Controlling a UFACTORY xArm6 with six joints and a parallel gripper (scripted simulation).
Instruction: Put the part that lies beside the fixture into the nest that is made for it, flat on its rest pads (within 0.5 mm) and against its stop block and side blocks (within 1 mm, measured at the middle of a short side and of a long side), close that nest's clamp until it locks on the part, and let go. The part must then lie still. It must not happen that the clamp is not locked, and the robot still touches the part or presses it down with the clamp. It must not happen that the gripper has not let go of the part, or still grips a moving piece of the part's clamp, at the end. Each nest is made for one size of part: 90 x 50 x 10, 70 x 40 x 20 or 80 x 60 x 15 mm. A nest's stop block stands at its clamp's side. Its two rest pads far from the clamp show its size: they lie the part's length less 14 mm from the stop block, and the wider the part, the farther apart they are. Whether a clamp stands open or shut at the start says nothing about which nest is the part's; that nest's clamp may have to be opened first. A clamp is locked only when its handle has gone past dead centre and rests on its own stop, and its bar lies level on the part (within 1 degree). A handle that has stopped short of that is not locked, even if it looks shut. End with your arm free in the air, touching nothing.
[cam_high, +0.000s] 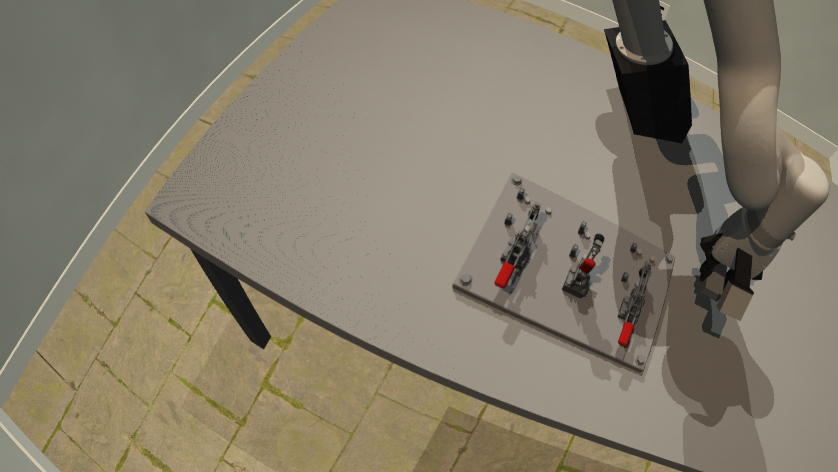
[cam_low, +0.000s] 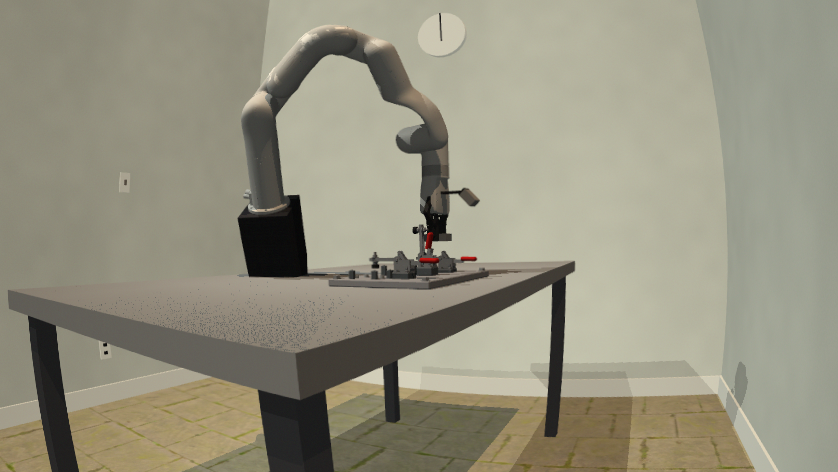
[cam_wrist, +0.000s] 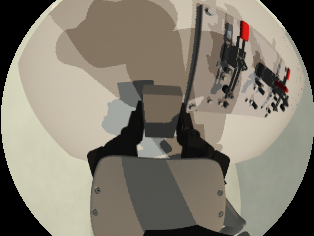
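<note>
My gripper (cam_high: 710, 280) is shut on the grey block part (cam_wrist: 160, 110) and holds it in the air to the right of the fixture plate (cam_high: 562, 275), above the table. In the side view the part (cam_low: 443, 236) hangs a little above the level of the clamps. The plate carries three nests with red-handled toggle clamps. The left clamp (cam_high: 511, 257) and the right clamp (cam_high: 633, 310) lie down with their handles flat. The middle clamp (cam_high: 586, 266) has its handle standing up and its bar raised. In the wrist view the plate (cam_wrist: 246, 74) lies to the upper right of the fingers.
The arm's black pedestal (cam_high: 650, 87) stands behind the fixture. Small rest pads and blocks (cam_high: 518, 193) stand on the far part of the plate. The table's front edge runs close below the plate. The wrist camera (cam_low: 469, 196) sticks out beside the gripper.
</note>
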